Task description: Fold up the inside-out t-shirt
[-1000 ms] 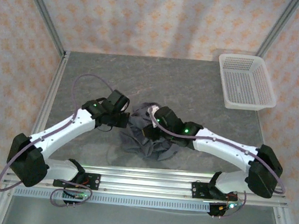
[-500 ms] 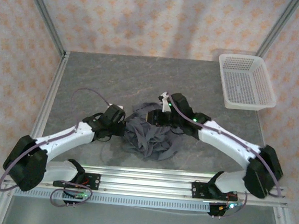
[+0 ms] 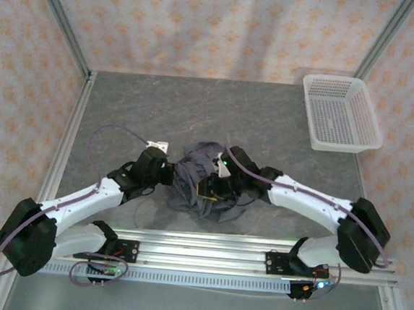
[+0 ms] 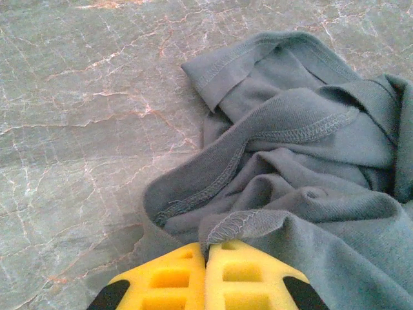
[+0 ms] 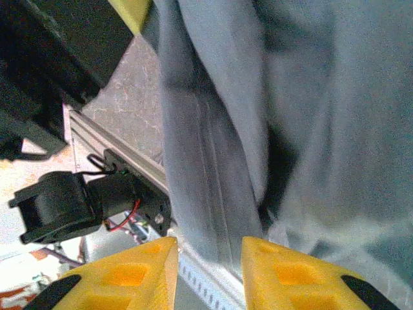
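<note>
Now left gripper [image 4: 207,250] pinches t-shirt [image 4: 303,145] hem (jaws closed).

**Both arms reaching in toward the middle**

The left arm [image 3: 80,198] stretches low from its near-left base; the left gripper [image 4: 208,248] has its fingers pressed together on a hem of the t-shirt [image 4: 310,161]; the right arm [image 3: 312,202] angles in from the near right; the right gripper [image 5: 205,248] points downward, fingers parted.
</note>
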You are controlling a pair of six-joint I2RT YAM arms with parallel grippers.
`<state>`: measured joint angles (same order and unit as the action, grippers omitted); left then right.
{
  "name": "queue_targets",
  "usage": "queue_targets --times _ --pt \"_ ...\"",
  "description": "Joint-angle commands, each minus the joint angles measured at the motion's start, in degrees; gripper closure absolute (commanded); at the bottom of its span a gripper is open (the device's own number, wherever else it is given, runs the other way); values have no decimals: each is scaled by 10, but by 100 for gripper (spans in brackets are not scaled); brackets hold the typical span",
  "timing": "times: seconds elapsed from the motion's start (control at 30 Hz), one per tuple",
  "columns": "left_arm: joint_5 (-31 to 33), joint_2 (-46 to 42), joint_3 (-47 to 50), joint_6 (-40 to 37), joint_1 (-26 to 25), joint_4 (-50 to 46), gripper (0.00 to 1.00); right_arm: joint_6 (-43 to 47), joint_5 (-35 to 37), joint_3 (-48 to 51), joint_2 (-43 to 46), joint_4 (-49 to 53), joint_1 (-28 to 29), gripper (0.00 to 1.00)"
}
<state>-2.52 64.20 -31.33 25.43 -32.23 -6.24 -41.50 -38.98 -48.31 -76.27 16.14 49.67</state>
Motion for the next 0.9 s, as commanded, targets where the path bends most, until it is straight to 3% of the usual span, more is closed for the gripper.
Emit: queue_targets --times 0.0,0.23,0.33,0.57,0.73,0.87 --pt "5 -10 0 -6 2 24 100 -85 23 59 29 -61 7 67" --pt "-8 -7 -8 -6 2 20 100 -211 -9 123 -31 -295 7 59" --pt "-5 -9 -11 -11 2 14 100 -240 -13 133 -41 -363 6 64" --pt "-1 0 -7 -4 2 15 100 -258 -22 122 -30 -398 8 79" --pt "-5 9 -13 -6 2 17 100 -259 -15 126 -33 -410 9 69" --pt "-2 10 -16 -7 2 11 100 -295 -24 136 -36 -483 10 68"
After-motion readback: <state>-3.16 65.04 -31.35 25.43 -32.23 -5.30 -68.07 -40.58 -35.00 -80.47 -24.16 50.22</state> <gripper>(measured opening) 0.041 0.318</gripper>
